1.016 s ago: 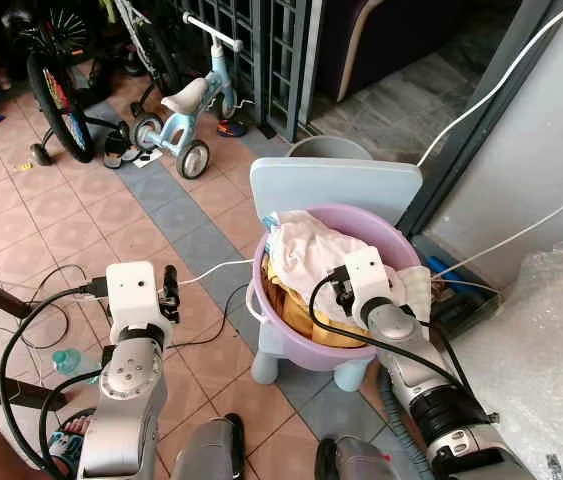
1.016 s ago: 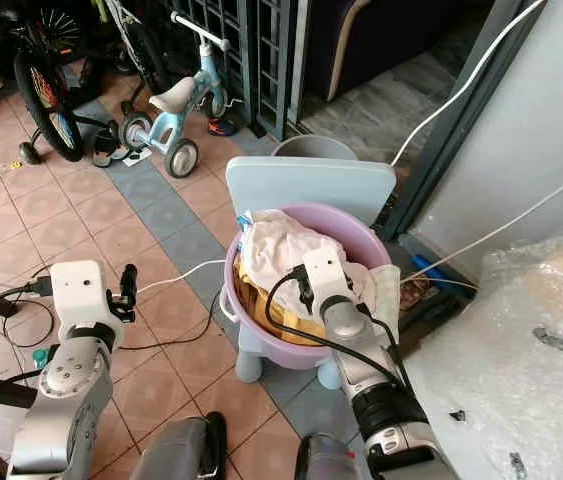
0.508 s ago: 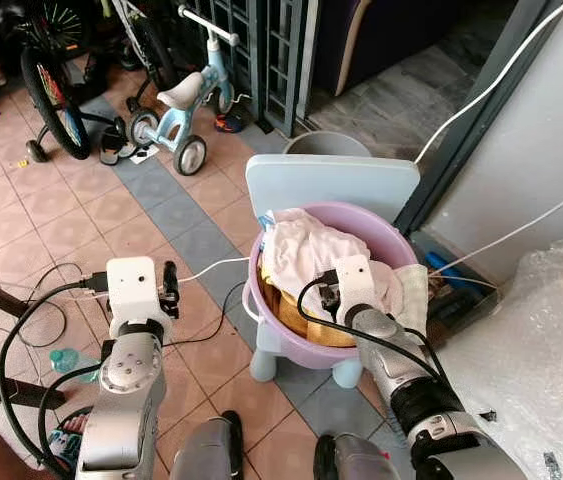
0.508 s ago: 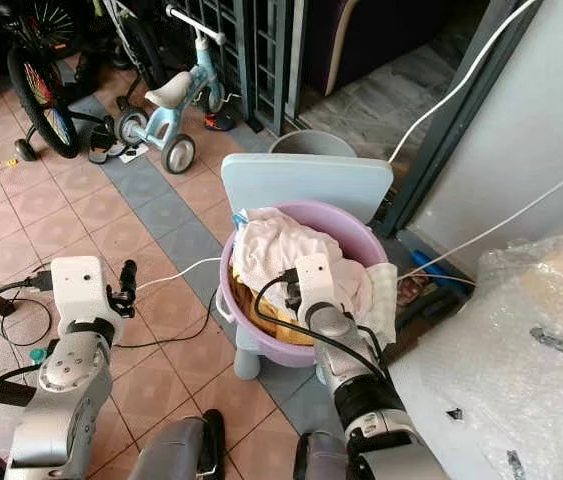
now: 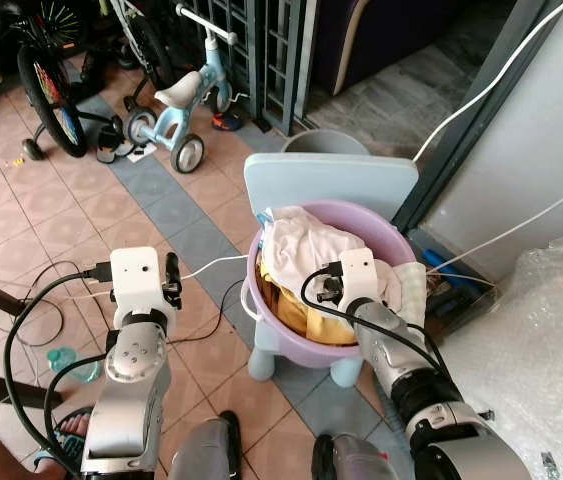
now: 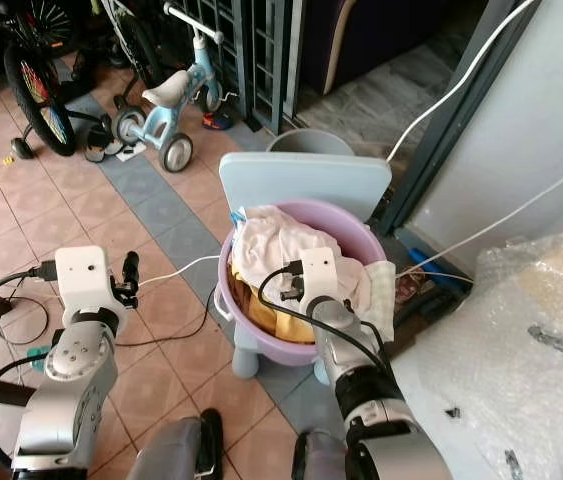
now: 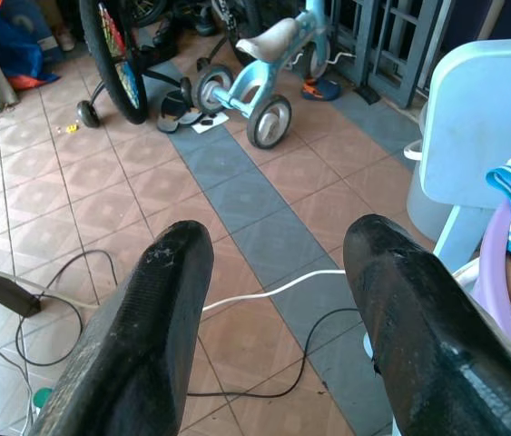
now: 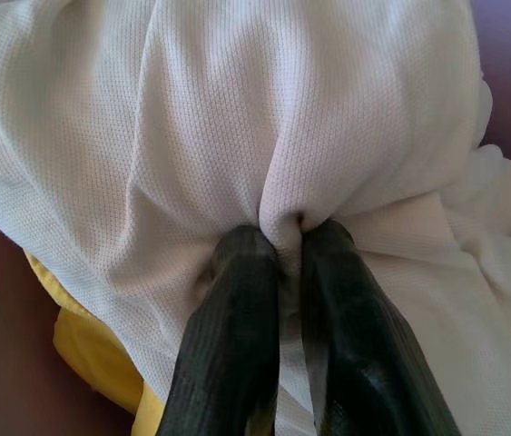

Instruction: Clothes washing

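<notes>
A purple basin [image 5: 397, 243] full of laundry stands on a pale blue child's chair [image 5: 331, 182]. On top lies a white garment [image 5: 299, 245] over a yellow one [image 5: 308, 314]. My right gripper [image 8: 280, 259] reaches into the basin and is shut on a fold of the white garment [image 8: 309, 118]; its white wrist block [image 5: 357, 275] sits over the basin's middle. My left gripper [image 7: 278, 263] hangs open over the tiled floor, left of the basin, with nothing between its fingers.
A blue tricycle [image 5: 186, 100] and a bicycle wheel [image 5: 43, 95] stand at the back left. Cables [image 5: 206, 267] trail across the floor. A grey bucket [image 5: 323, 145] sits behind the chair. Bubble wrap [image 5: 546, 350] covers a surface at the right. My feet [image 5: 216, 455] are below.
The right gripper has drawn back a little within the basin while still on the white cloth. The view has shifted slightly. The left arm stays roughly where it was.
</notes>
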### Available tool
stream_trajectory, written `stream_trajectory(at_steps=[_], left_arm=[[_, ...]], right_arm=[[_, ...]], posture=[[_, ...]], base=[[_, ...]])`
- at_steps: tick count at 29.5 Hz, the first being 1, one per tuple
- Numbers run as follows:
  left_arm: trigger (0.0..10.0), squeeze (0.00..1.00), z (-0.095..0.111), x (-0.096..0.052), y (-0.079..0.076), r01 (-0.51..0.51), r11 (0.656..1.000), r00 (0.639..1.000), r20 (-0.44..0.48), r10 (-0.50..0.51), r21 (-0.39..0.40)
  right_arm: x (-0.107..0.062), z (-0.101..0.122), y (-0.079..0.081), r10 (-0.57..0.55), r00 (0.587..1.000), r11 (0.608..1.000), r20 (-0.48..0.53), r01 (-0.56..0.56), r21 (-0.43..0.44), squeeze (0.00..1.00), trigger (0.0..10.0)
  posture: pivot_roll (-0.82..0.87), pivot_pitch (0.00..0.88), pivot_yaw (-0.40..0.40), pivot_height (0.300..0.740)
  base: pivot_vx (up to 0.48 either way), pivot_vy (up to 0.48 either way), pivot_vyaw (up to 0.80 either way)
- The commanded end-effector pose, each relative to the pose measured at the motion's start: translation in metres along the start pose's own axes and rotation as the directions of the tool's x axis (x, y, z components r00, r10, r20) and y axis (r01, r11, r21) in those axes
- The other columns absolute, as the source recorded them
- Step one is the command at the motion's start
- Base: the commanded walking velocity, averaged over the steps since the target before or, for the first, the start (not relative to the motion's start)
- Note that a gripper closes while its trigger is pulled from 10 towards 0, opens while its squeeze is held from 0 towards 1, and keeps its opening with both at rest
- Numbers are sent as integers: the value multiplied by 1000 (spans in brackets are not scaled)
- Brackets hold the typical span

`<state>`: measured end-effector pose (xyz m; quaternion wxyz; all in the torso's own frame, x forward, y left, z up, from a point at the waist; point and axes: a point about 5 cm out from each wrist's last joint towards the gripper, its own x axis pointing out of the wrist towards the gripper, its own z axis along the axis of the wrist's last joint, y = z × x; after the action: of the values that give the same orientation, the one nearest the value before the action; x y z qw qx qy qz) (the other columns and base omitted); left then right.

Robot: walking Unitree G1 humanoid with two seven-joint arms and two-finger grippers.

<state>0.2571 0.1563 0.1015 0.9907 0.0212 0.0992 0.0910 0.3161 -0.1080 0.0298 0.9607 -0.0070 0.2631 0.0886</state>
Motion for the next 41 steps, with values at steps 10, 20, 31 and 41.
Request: stream_trajectory(at_steps=[10,20,31,41], left_arm=[[10000,0,-6,5,-5,-10,1000,1000,-16,9,-15],[10000,0,-8,8,-7,-4,1000,1000,-10,3,-30],[10000,0,-3,15,-10,17,999,1000,21,-16,-34],[10000,0,-1,15,-20,62,997,997,39,-60,-47]], right_arm=[[0,3,-9,4,1000,998,14,-5,63,0,0],[-18,50,-40,-106,933,986,345,55,156,0,0],[-55,141,-86,-296,708,955,641,195,225,0,0],[-125,235,-179,-570,338,789,748,477,386,0,0]], posture=[[68,139,-42,740],[45,95,-42,740],[27,74,-12,740],[10,60,1,740]], base=[[0,0,0],[0,0,0],[0,0,0],[0,0,0]])
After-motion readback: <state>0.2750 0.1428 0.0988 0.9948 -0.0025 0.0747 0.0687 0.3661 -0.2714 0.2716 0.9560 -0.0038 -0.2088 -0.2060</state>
